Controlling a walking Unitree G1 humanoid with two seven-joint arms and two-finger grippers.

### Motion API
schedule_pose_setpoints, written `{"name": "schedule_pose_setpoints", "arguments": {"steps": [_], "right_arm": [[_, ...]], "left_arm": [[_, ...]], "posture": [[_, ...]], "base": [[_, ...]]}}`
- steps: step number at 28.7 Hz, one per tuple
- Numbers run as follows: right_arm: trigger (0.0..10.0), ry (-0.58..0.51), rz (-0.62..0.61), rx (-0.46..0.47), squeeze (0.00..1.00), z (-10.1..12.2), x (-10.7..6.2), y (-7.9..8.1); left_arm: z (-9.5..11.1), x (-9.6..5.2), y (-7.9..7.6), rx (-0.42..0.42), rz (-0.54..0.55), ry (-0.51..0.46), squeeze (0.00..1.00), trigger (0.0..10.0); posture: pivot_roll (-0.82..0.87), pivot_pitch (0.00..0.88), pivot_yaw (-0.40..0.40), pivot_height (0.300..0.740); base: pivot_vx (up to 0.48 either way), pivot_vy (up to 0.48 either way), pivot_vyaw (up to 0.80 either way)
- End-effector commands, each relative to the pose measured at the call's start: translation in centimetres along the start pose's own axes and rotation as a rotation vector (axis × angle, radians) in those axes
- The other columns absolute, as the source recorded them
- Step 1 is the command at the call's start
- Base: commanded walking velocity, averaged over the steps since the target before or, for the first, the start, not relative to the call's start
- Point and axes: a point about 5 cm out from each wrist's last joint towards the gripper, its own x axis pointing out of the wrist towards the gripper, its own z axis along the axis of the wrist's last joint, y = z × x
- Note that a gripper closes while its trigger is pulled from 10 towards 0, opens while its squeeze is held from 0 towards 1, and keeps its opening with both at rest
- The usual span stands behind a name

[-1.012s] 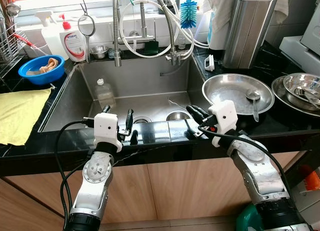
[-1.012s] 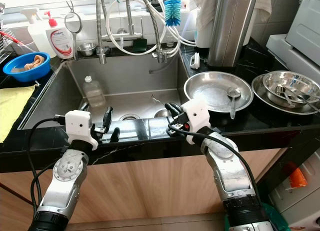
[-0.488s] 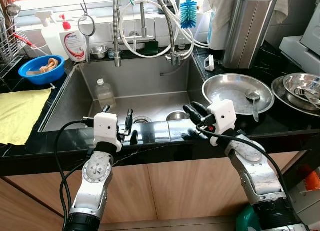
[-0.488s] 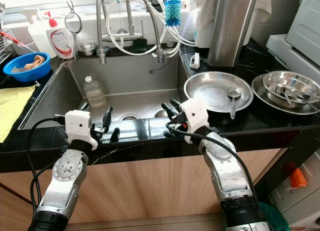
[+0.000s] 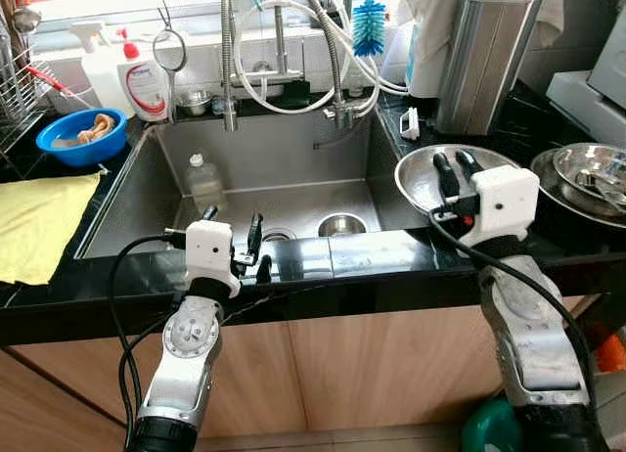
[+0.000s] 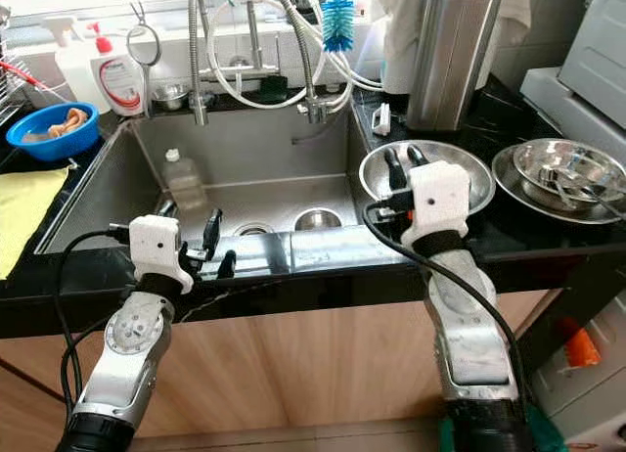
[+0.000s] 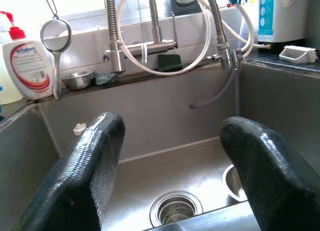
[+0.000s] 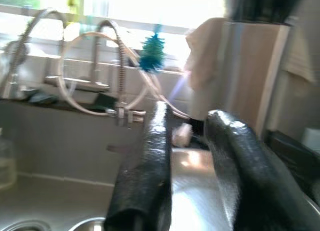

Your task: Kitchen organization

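Kitchen things sit all around a deep steel sink [image 5: 147, 193] set in a black counter [image 5: 59, 286]. From the left eye, a big round steel plate [image 5: 416, 183] lies on the counter just right of the sink, and the right gripper [image 5: 452, 164] hangs above it with its two black fingers a little apart, holding nothing. The left gripper [image 5: 235, 227] is over the sink's front edge, fingers wide apart and empty. A clear plastic bottle [image 5: 202, 181] stands inside the sink, and a small steel bowl [image 5: 341, 224] sits on the sink floor.

From the right eye, a blue bowl [image 6: 49, 130] and a yellow cloth [image 6: 20, 217] are on the left counter. Stacked steel bowls [image 6: 562, 175] are far right.

The left wrist view looks between spread fingers [image 7: 90, 171] at the round drain [image 7: 176, 209] and a white soap bottle [image 7: 27, 66].

The right wrist view is blurry. A blue bottle brush [image 8: 150, 53] hangs behind the fingers [image 8: 150, 166].
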Motion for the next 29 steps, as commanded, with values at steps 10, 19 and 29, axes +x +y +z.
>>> {"name": "schedule_pose_setpoints", "arguments": {"steps": [10,19,29], "right_arm": [[10.0,0.003,-0.092,-0.111,0.0,0.2,-2.1,-0.5],[10.0,0.061,-0.095,-0.125,0.0,-1.1,-3.4,-0.2],[10.0,0.093,-0.079,-0.152,0.0,-2.0,-3.8,0.0]], "left_arm": [[0.1,0.2,0.2,0.009,-0.001,-0.007,0.0,10.0],[0.0,0.1,0.1,0.009,-0.003,-0.006,0.0,10.0],[0.2,0.4,0.1,0.009,-0.009,-0.014,0.0,10.0]], "posture": [[-0.14,0.0,0.09,0.74],[-0.14,0.0,0.087,0.74],[-0.14,0.0,0.091,0.74]], "base": [[0.0,0.0,0.0],[0.0,0.0,0.0],[0.0,0.0,0.0]]}}
